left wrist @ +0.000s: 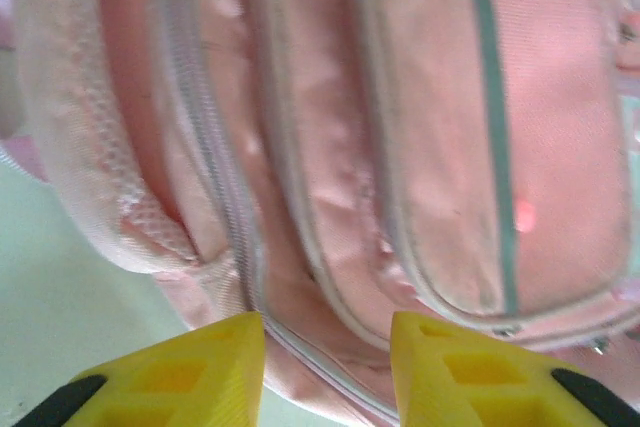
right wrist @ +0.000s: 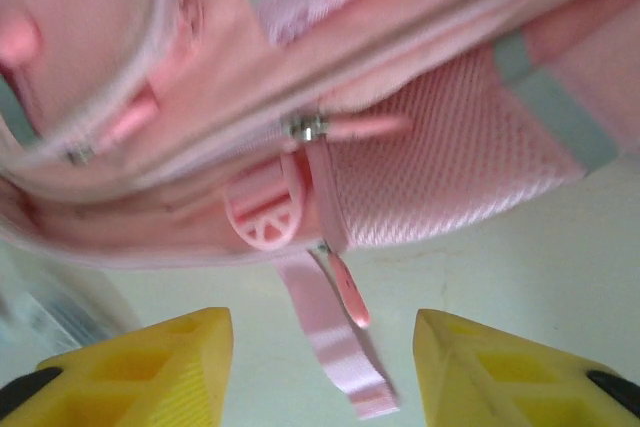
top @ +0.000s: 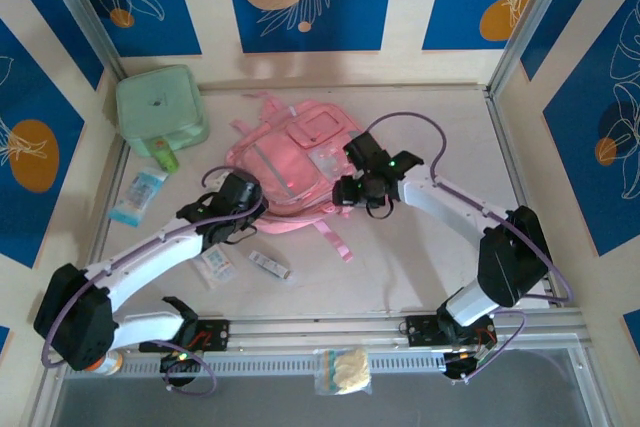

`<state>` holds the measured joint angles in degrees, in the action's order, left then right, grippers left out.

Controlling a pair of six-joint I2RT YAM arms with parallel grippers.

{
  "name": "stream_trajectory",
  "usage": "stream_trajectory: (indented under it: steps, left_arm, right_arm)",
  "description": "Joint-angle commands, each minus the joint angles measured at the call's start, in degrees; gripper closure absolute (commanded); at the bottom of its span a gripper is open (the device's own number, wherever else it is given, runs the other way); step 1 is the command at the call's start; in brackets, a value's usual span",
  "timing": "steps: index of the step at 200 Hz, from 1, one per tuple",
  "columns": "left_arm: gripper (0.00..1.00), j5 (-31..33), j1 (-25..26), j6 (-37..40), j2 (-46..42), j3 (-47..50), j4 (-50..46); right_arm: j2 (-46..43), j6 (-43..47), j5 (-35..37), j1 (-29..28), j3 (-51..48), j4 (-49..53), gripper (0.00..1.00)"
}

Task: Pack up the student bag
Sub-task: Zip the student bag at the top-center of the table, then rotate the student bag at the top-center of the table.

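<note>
There is one pink student bag (top: 290, 162), and it lies flat in the middle of the desk (top: 420, 267). One green case (top: 160, 107) sits in the far left corner. Three small packets (top: 138, 197) lie near the left arm. Two arms bend in, one from each side. The left claw (left wrist: 327, 352) is at the bag's near left edge, spread partway and holding nothing. The right claw (right wrist: 323, 352) is at the bag's right edge by a zip, also spread and empty.
</note>
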<state>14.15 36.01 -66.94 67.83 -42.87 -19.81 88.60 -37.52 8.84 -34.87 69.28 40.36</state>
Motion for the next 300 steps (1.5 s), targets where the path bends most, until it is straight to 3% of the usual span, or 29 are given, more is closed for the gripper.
stream_trajectory:
  steps: [1,49,81,121,185,250,300]
  left_arm:
    - [0.61,-3.37,1.84,6.42,-0.04,-3.25,0.57]
    - [0.58,-5.24,7.08,8.44,6.10,-7.09,5.16]
    - [0.58,-4.64,9.45,8.96,9.98,-8.63,6.24]
    - [0.55,-3.71,10.34,10.02,14.25,-8.72,8.44]
    - [0.62,-5.21,10.60,9.34,19.34,-5.73,13.32]
    - [0.74,-7.57,11.28,4.58,22.98,1.65,20.22]
    - [0.75,-5.16,9.53,8.28,27.52,-2.39,18.30]
  right_arm:
    - [3.47,-6.58,-3.64,2.98,4.57,1.82,0.45]
    - [12.78,-15.61,-2.60,7.11,10.97,2.52,0.39]
    - [12.56,-20.69,0.63,6.53,9.03,2.15,0.35]
    - [15.52,-23.34,-1.85,7.27,9.18,-1.51,0.34]
    - [20.66,-22.15,-2.29,7.01,11.22,-5.06,0.53]
    - [14.64,-20.57,-6.09,8.14,4.99,-14.71,1.00]
    - [7.86,-22.50,-13.79,10.76,0.34,-20.46,1.00]
